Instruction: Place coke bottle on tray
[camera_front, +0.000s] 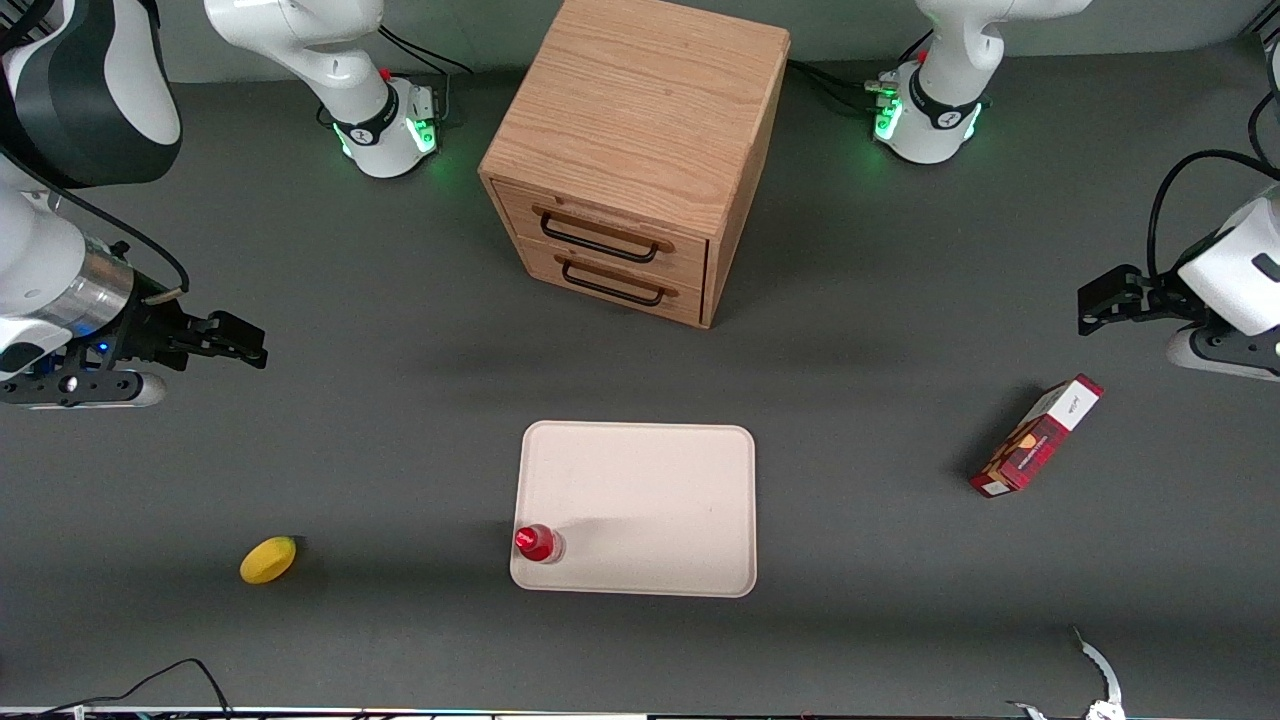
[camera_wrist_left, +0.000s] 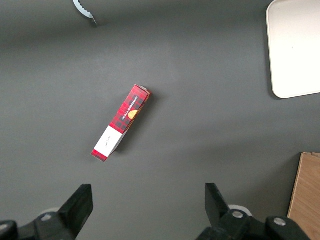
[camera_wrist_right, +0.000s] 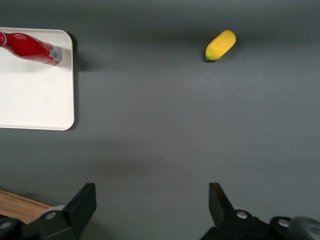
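The small red coke bottle (camera_front: 537, 543) (camera_wrist_right: 31, 48) stands upright on the cream-beige tray (camera_front: 650, 500) (camera_wrist_right: 35, 100), in the tray's corner nearest the front camera on the working arm's side. My gripper (camera_front: 255, 345) (camera_wrist_right: 152, 192) hangs high above bare table toward the working arm's end, well away from the tray and bottle. Its fingers are spread wide, open, with nothing between them.
A wooden two-drawer cabinet (camera_front: 635, 160) stands farther from the front camera than the tray. A yellow lemon-like fruit (camera_front: 268, 559) (camera_wrist_right: 220, 45) lies toward the working arm's end. A red-and-white carton box (camera_front: 1037, 437) (camera_wrist_left: 121, 122) lies toward the parked arm's end.
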